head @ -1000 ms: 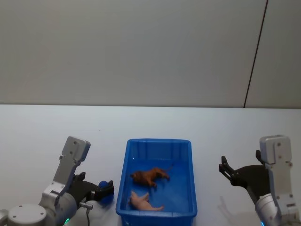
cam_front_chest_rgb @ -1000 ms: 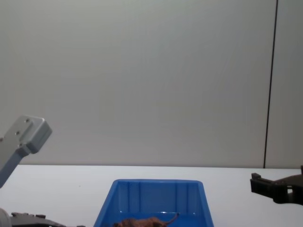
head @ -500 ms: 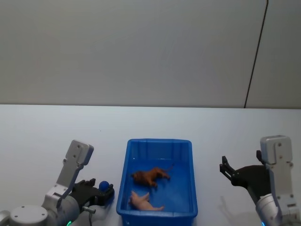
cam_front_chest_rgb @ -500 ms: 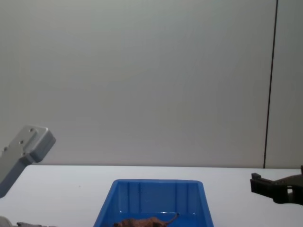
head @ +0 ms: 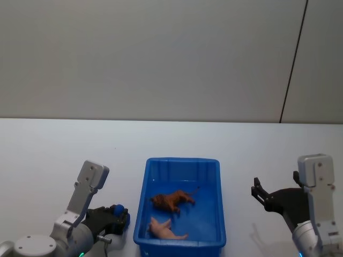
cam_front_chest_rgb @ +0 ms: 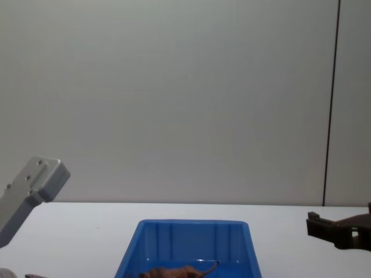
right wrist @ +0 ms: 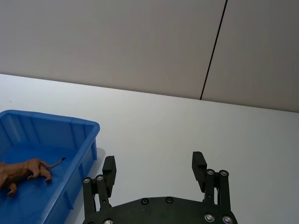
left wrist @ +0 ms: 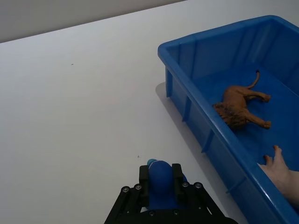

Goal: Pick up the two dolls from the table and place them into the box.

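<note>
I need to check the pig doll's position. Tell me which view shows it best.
The head view: the pale pink doll lies whole on the floor of the blue bin, near its front wall. The left wrist view catches just part of it at the frame edge.

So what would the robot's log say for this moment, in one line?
brown doll: in box | pink doll: in box | left pincer: beside box, closing | right pincer: open, empty
</note>
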